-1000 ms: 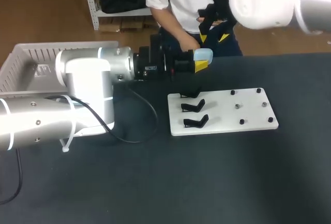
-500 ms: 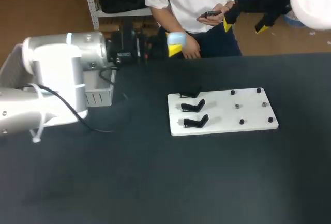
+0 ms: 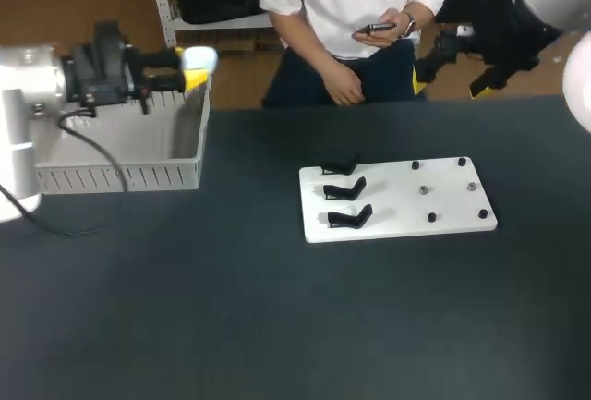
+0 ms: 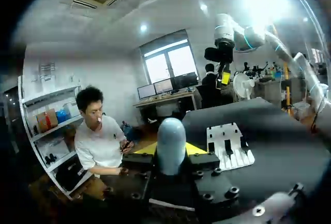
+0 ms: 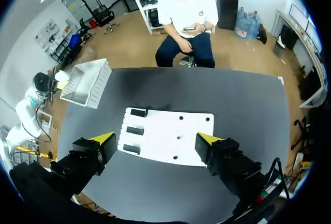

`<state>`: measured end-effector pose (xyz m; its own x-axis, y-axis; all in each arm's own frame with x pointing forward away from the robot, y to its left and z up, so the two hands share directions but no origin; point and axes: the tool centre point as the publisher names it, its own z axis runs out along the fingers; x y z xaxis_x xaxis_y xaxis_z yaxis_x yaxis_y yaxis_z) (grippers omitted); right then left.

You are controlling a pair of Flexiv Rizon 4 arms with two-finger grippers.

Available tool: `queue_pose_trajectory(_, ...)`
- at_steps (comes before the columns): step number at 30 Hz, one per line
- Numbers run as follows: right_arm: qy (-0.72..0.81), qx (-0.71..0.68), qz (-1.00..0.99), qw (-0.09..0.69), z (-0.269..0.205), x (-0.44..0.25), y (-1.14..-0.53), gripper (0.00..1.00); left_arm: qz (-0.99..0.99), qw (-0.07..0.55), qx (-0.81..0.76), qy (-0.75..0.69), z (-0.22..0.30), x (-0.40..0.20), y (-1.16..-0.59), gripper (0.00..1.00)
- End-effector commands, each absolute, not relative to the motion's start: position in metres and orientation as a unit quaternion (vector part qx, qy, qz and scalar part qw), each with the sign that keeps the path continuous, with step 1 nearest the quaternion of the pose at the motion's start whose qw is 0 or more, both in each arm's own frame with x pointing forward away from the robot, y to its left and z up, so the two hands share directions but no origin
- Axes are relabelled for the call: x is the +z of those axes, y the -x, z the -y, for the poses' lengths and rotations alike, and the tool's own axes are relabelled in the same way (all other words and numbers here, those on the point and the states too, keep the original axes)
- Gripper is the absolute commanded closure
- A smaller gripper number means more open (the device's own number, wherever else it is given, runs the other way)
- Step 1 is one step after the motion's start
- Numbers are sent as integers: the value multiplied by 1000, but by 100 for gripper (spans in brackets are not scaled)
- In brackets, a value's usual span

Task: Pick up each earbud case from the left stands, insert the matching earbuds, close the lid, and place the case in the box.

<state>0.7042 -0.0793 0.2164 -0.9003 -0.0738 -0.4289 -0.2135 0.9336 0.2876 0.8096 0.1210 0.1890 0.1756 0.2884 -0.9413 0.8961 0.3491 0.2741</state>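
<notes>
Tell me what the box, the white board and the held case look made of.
Box: likely moulded plastic, pale grey, with slotted ribbed walls. Board: rigid white sheet, matte, probably plastic; flat with crisp edges. Earbud case: smooth pale-blue plastic, soft sheen on its rounded end.

earbud case: pale blue | box: white | board: white | stands: black | table: black

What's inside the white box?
Nothing shows on the box's visible floor; the left arm hides its left end. The left gripper holds the earbud case over its far rim.
</notes>
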Motion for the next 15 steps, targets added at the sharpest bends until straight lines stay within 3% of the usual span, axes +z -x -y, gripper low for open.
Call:
queue_pose_trajectory(1, 55, 166, -944, 281, 83, 215, -690, 0, -608, 583, -232, -486, -159, 183, -804, 100)
queue_pose_trajectory(15, 36, 146, -952, 267, 84, 211, -674, 0, -683, 512, -235, -464, -194, 85, -847, 100)
